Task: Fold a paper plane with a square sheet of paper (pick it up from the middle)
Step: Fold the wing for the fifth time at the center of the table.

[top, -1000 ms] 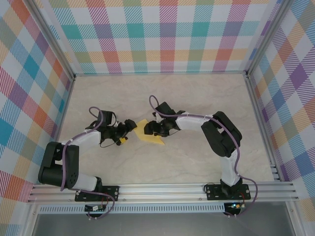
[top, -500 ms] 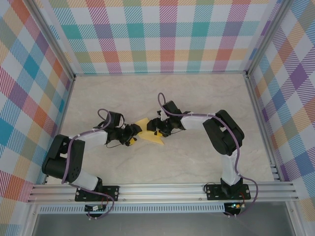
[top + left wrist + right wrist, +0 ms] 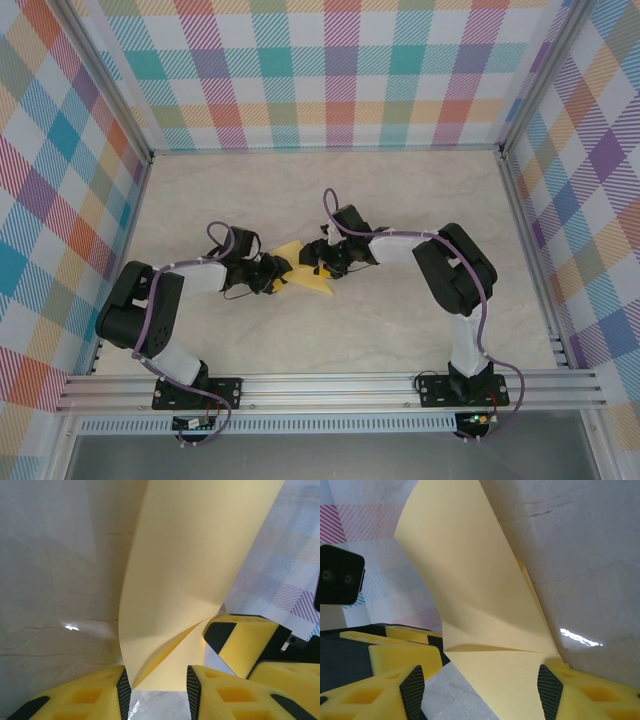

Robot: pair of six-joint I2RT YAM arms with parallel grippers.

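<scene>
The left hand (image 3: 272,277) sits low over the surface (image 3: 400,200); its jaws stand a narrow gap apart, with a corner of the sheet (image 3: 190,570) rising between them. The paper lies close against one jaw, but I see no pinch, so I judge the hand open and not clamped.

The sheet lies just ahead of that hand, between it and the other one. It is plain yellow, thin and matt; one part lies flat on the surface and the rest curls up as a tall flap from a soft bend, with one straight crease showing in the right wrist view. It will likely handle as very light and limp. It should skid on the smooth stone-look top at a slight push, buckle if squeezed from both sides, and keep any stray crease. The flat part offers no edge to get under. The raised flap, near the middle of its bend, looks the better place to take hold, and gently.

The right hand (image 3: 318,262) faces the left across the sheet; its jaws are wide and hold nothing, and the flat part runs in between them.
</scene>
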